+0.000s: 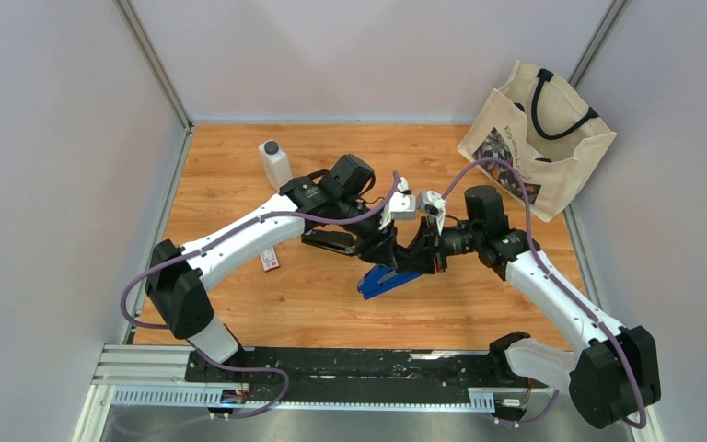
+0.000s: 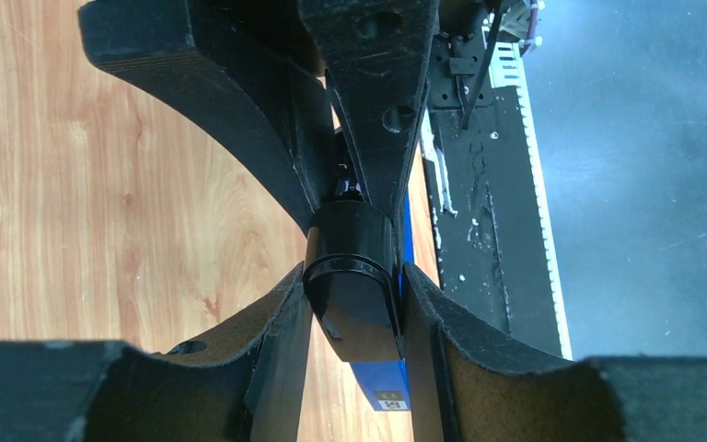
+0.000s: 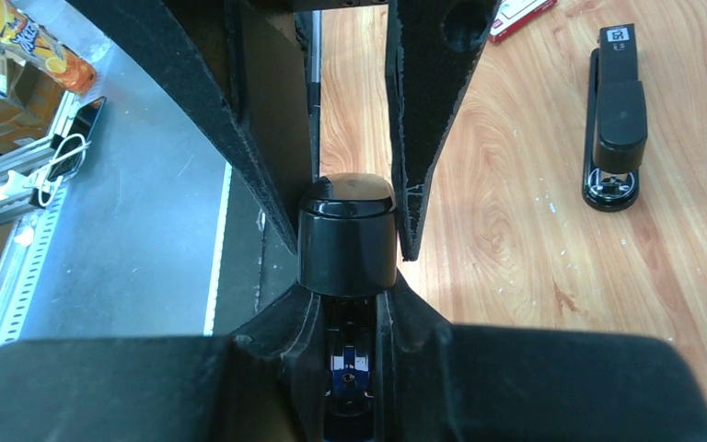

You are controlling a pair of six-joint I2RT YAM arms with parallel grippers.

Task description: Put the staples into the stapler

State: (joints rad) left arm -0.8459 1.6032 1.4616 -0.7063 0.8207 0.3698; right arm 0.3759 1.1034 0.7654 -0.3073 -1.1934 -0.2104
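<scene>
Staples (image 1: 270, 259) sit left of centre in the top view, long axis roughly up-down, well apart from both grippers (the left one's nearer). We reckon someone has to close first: only the right gripper (image 3: 350, 299) clamps the blue stapler (image 1: 385, 282) mid-frame, the left still part open around its black end, wrists angled down, nose to nose

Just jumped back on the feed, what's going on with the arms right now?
The left claw and right claw face each other at mid-table, the right shut on the blue stapler, the left still part open around its black end. The staples box lies off to the left, in neither claw, so loading hasn't started. A second, black stapler lies on the table, untouched.
</scene>
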